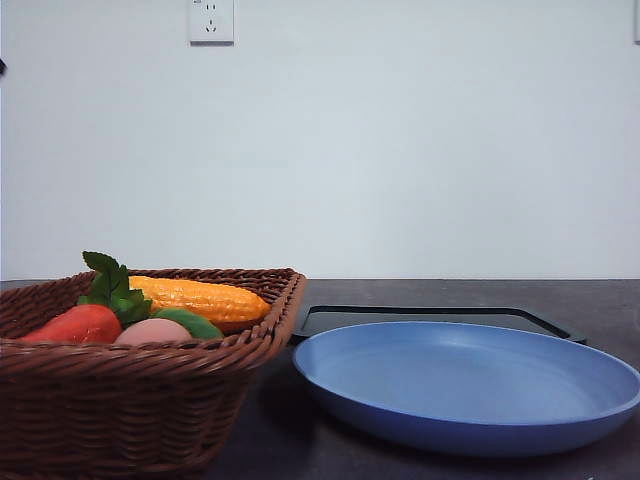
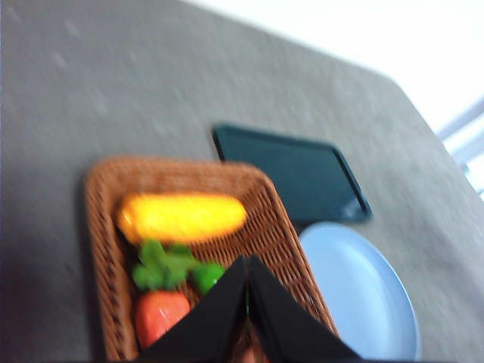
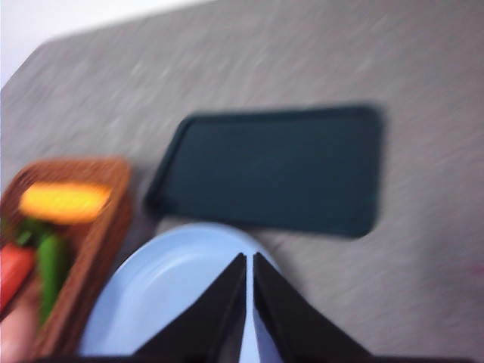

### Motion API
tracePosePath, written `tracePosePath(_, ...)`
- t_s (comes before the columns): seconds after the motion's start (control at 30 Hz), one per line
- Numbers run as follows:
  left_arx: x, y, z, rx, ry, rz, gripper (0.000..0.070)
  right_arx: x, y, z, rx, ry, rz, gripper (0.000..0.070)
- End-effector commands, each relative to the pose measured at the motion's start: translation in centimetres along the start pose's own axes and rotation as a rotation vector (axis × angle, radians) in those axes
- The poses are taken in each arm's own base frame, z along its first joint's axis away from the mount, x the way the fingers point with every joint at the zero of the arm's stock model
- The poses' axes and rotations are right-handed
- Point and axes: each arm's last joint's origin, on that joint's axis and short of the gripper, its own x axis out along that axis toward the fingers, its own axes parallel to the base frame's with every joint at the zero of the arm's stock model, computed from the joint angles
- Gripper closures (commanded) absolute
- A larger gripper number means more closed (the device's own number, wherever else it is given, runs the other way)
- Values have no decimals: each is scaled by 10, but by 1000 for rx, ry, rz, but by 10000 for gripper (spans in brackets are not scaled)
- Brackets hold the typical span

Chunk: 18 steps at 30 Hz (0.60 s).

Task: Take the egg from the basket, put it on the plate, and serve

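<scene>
The large brown woven wicker basket sits on the dark grey tabletop, at the left of the front view. Inside it, the small smooth pinkish-brown egg lies near the front wall, between a red-orange tomato-like vegetable and a green piece. A yellow corn cob lies behind them, and green leaves stand up above the vegetable.

The wide shallow matte blue plate rests just beside the basket on its right. A flat black rectangular tray lies behind the plate.

Left gripper: black fingers pressed together at the tips, nothing between them, hanging over the basket's near end. Right gripper: fingers likewise nearly touching, holding nothing, outside the front view. Both wrist views are blurred.

A white wall socket is on the wall.
</scene>
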Motion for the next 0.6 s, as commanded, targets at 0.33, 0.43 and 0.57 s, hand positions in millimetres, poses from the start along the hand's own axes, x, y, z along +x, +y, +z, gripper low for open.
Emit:
tracePosePath(0.33,31,2,-11,-43,239,-37,683,44,-20,-16,124,375,57,679)
tracePosePath(0.43,34,0,-12,-35,250,-52,596,54,-25,-19,122,415,33,568)
tracePosePath(0.57,37,-4,-10,-19,232,-78,438,68,-31,-22,122,458,1,474)
